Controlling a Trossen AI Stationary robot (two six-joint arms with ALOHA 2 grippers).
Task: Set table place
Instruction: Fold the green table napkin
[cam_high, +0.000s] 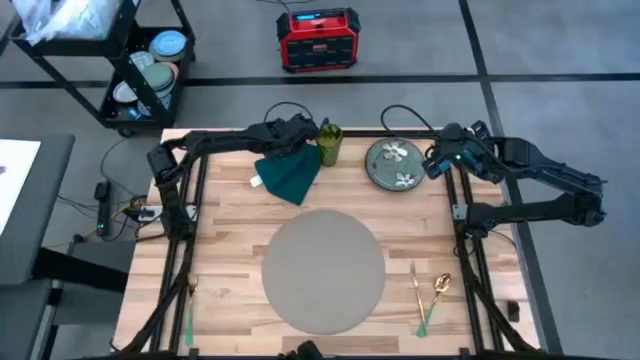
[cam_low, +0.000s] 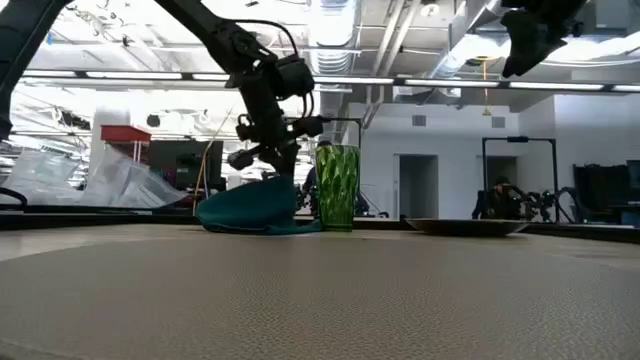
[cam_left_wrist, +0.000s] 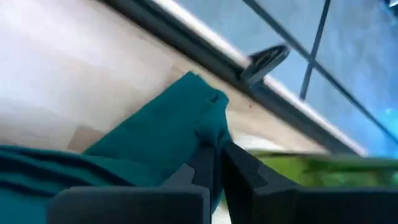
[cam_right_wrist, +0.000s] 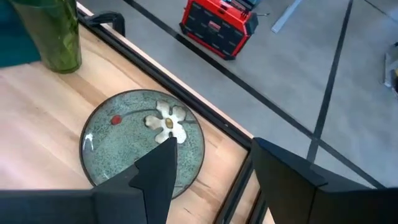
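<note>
From above, the wooden worktop (cam_high: 230, 225) carries the round grey placemat (cam_high: 323, 270) at its middle, lying flat and bare. The left claw (cam_high: 300, 135) sits at the far edge, pinching the dark green napkin (cam_high: 290, 172), with the green glass (cam_high: 330, 145) just beside it. The right claw (cam_high: 440, 160) hovers next to the floral plate (cam_high: 394, 164). A gold knife (cam_high: 414, 286) and spoon (cam_high: 440, 287) lie right of the placemat.

At table height, the left claw (cam_low: 268, 155) holds the napkin (cam_low: 245, 212) bunched up beside the upright glass (cam_low: 337, 187); the plate (cam_low: 468, 226) lies apart.

In the left wrist view, the fingers (cam_left_wrist: 239, 167) are pressed together on a fold of the napkin (cam_left_wrist: 155, 140); the blurred green streak is probably the glass.

In the right wrist view, the fingers (cam_right_wrist: 158, 168) stand apart above the plate (cam_right_wrist: 127, 140), holding nothing.
</note>
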